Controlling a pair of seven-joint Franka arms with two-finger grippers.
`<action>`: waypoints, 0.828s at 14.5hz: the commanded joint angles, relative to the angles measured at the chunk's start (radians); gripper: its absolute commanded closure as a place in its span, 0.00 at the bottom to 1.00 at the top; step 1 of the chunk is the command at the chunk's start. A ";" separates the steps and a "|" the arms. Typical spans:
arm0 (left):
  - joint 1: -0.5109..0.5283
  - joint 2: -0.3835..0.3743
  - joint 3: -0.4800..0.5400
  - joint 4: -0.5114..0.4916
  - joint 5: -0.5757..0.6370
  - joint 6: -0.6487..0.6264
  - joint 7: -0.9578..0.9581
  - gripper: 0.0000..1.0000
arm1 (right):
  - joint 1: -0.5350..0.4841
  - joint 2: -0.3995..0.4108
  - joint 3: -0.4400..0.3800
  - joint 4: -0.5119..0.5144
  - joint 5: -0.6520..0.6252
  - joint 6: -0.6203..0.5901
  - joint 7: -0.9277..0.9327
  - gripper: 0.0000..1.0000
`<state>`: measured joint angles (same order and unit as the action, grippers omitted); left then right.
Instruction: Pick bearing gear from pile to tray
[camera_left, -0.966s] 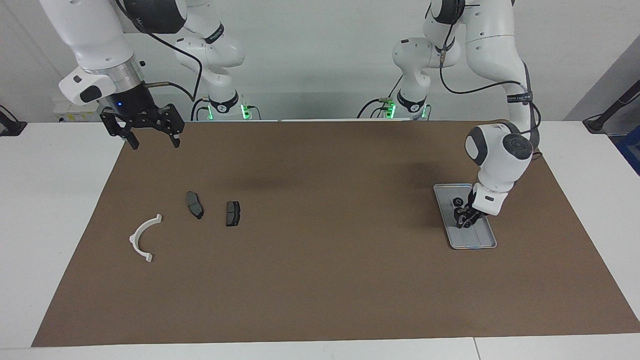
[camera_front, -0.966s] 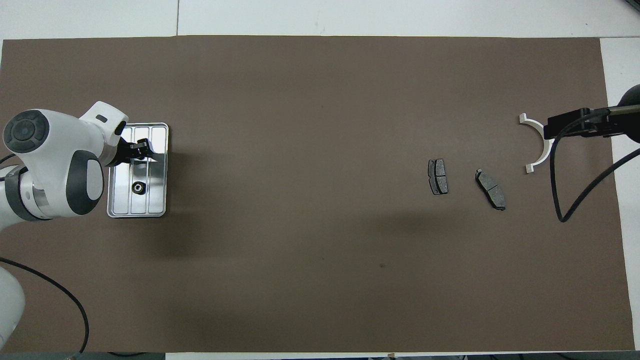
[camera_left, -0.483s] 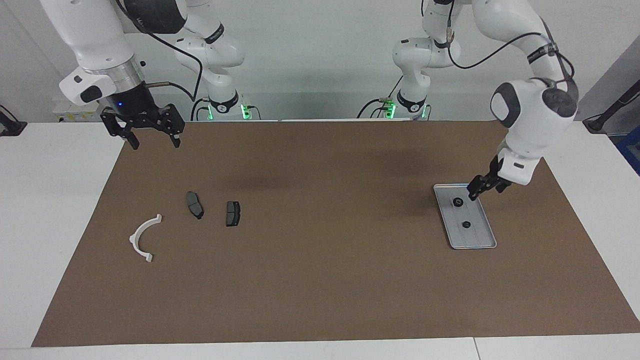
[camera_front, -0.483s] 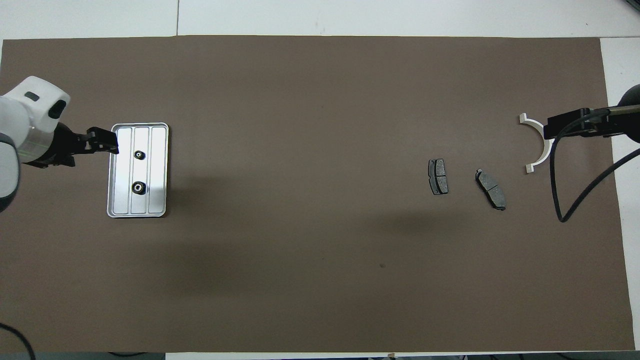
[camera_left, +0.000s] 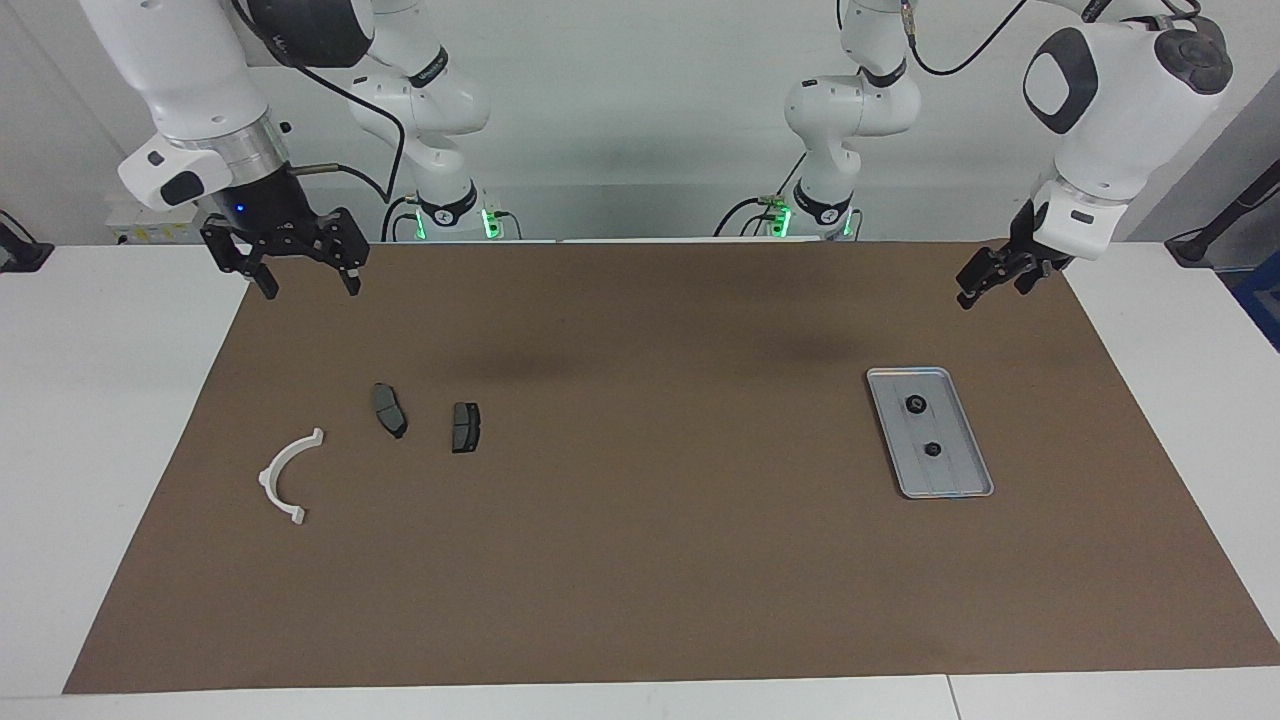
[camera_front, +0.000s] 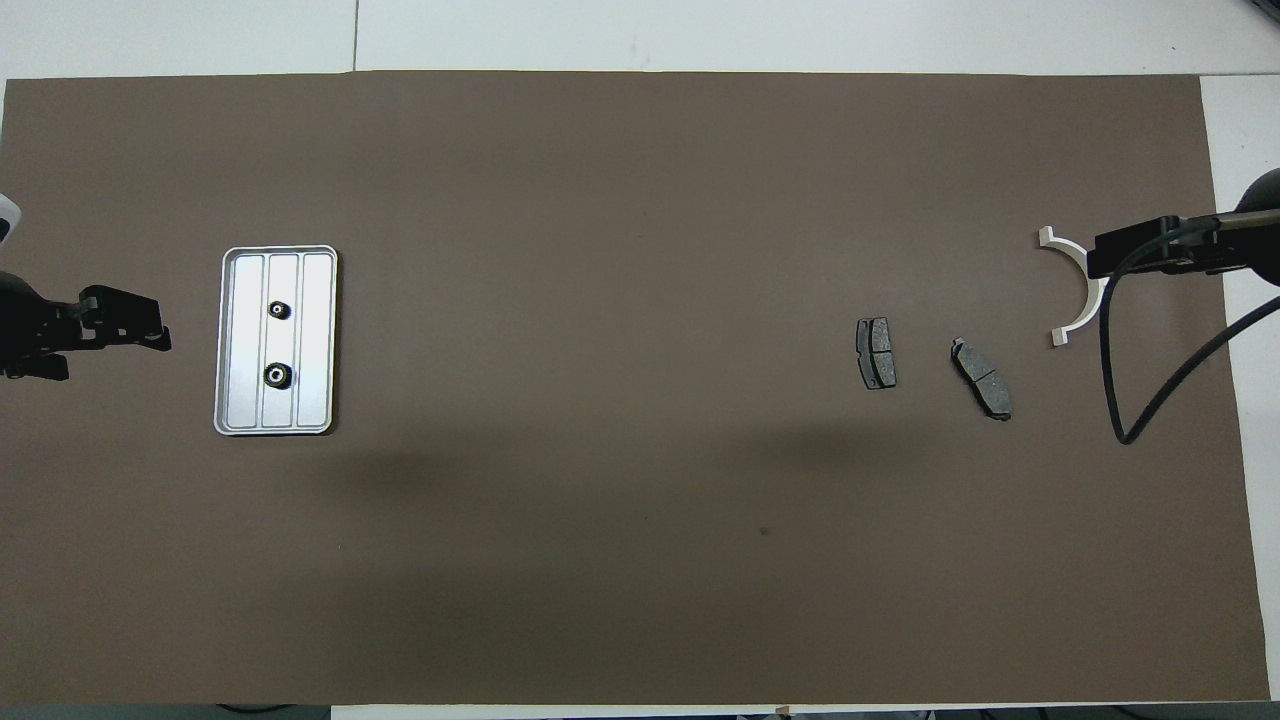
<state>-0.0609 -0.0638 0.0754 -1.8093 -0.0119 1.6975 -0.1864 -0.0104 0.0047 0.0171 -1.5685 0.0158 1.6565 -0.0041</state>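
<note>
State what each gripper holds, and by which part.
Nothing is held. Left gripper and right gripper are both open and empty, raised over the mat.

Tray (camera_front: 227, 340) on brown mat (camera_front: 620, 500), toward left arm's end of worktop. Two black bearing gears (camera_front: 279, 311) in tray, apart. Left end effector (camera_front: 125, 325) beside tray, empty. Two brake pads (camera_front: 876, 353), white bracket (camera_front: 1075, 290) toward right arm's end. Right end effector (camera_front: 1140, 250) over bracket.
</note>
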 joint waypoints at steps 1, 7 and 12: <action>0.013 -0.008 -0.002 -0.013 0.007 0.004 0.002 0.00 | -0.006 -0.018 0.003 -0.018 -0.002 0.008 -0.023 0.00; 0.041 0.038 -0.016 0.047 0.010 -0.004 0.057 0.00 | -0.010 -0.018 0.003 -0.019 -0.002 0.008 -0.023 0.00; 0.072 0.012 -0.048 0.056 0.010 -0.022 0.097 0.00 | -0.008 -0.018 0.003 -0.018 -0.002 0.008 -0.023 0.00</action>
<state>-0.0163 -0.0490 0.0452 -1.7731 -0.0118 1.6929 -0.1150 -0.0106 0.0046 0.0165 -1.5685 0.0158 1.6566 -0.0042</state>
